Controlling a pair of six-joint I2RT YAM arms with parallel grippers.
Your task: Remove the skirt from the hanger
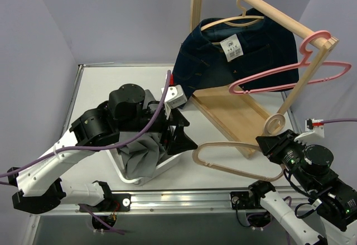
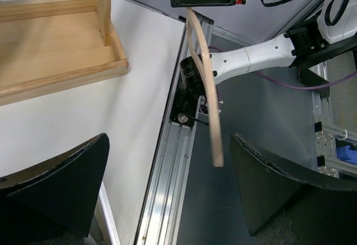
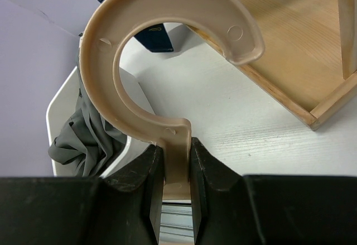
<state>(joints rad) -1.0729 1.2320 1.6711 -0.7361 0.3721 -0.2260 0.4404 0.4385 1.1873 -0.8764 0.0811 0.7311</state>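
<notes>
**Off the hanger, down in the bin**

Found grey skirt (image 1: 139,157) bunched in white bin (image 1: 119,171) on bench (image 1: 100,89), apart from tan hanger (image 3: 97,66). Noted right tool (image 3: 177,164) pinching hanger's neck below hook. Saw left tool (image 2: 167,161) spread wide, holding nothing, just beside bin.

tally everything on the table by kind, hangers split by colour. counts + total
Tan hangers: 2 (hung hanger, held hanger)
Pink hanger: 1
Clothes: 2 (denim piece, grey skirt)
Basket: 1
Wooden rack: 1
Total: 7
</notes>
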